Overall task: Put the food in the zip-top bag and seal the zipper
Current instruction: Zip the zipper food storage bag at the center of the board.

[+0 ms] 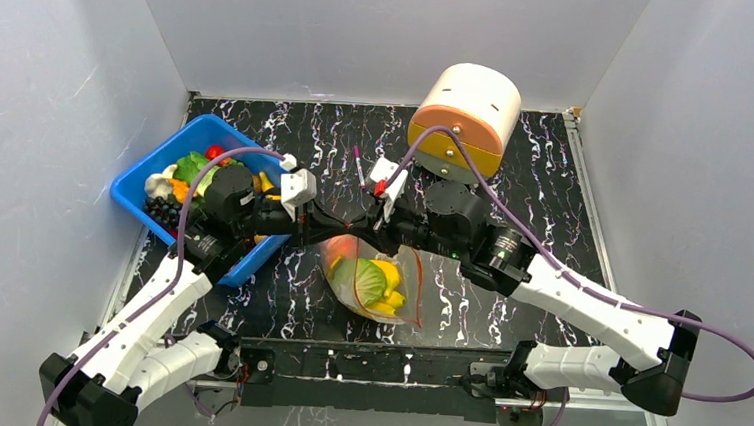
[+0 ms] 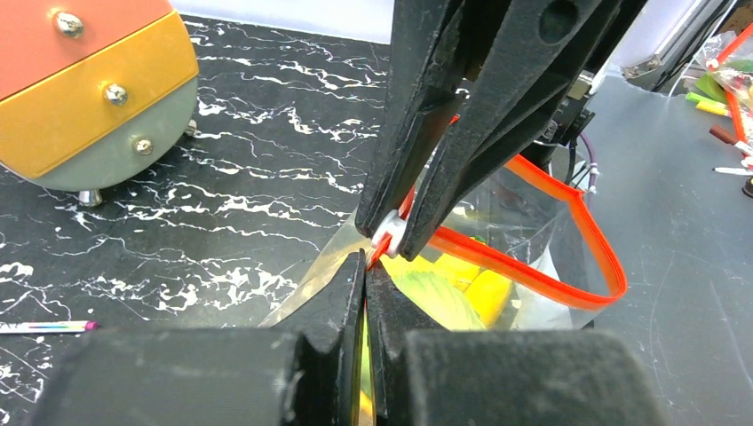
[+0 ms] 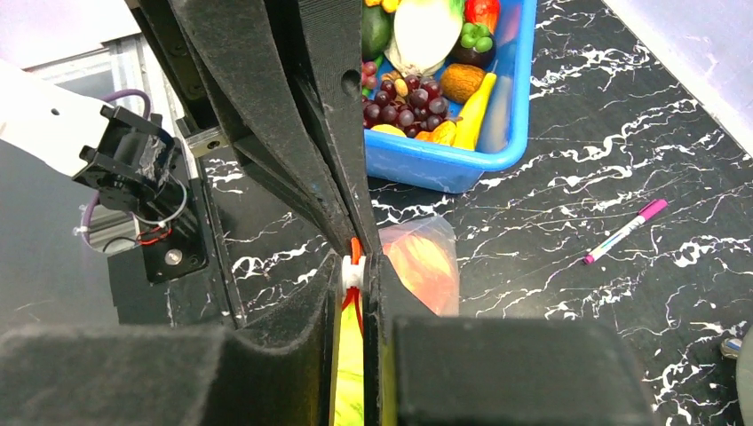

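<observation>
Your left claw (image 2: 365,263) is pinched fully closed on the edge of the clear bag (image 1: 373,291), right at one end of its mouth. Your right claw (image 3: 359,268) meets it nose to nose, its fingers narrowed onto the small white slider (image 2: 388,232) that rides on the red-orange zipper (image 2: 533,277). The two claws nearly touch, with the slider between them.

Look past the slider in your left wrist view. The two halves of the zipper stand apart in an open loop, so that stretch of the mouth is not sealed.

The bag lies near the middle of the desk (image 1: 525,183), toward the near edge, with its mouth lifted to your claws. Inside it you can see a green cabbage (image 1: 360,280), yellow bananas (image 1: 390,274) and something orange-red pressed against the plastic.

More food sits in the blue bin (image 1: 139,184) by the left edge of the desk, a small gap from the bag. It holds dark grapes (image 3: 395,99), a banana and other fruit.

A round orange-and-yellow drawer box (image 1: 465,109) stands at the far edge, right of the middle. A pink-capped pen (image 3: 626,231) lies on the desk between the bin and that box.
</observation>
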Robot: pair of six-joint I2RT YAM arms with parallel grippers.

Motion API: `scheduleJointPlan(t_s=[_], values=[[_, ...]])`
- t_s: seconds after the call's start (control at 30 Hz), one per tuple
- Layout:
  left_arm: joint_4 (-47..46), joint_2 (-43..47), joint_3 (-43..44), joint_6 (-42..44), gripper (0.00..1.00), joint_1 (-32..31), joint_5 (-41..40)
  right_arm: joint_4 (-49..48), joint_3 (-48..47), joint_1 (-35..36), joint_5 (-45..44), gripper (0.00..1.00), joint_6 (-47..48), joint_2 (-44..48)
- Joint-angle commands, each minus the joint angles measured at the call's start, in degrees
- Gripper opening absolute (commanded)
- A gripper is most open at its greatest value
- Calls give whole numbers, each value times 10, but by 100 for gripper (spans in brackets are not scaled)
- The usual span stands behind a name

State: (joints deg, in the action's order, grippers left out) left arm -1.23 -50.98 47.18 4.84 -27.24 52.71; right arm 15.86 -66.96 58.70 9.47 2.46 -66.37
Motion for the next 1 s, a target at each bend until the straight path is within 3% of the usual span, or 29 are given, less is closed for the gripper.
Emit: scheduleJointPlan(t_s=[0.0, 0.57, 0.6, 0.7, 0.77, 0.97], values=[[2, 2, 28, -10, 0, -3, 5, 10, -17, 4, -31, 0, 37, 27], [-25, 21, 17, -28, 0, -2, 31, 37, -4, 4, 2, 0, 72, 65], [-29, 28, 10, -19, 4, -2, 36, 33, -4, 4, 8, 0, 72, 67], [-22, 43, 1, 20, 34, -3, 70, 23, -2, 4, 31, 0, 73, 69], [9, 36, 14, 47, 45, -3, 107, 18, -1, 4, 39, 0, 76, 67], [75, -19, 48, 95, 51, -3, 137, -3, 2, 4, 73, 0, 78, 61]])
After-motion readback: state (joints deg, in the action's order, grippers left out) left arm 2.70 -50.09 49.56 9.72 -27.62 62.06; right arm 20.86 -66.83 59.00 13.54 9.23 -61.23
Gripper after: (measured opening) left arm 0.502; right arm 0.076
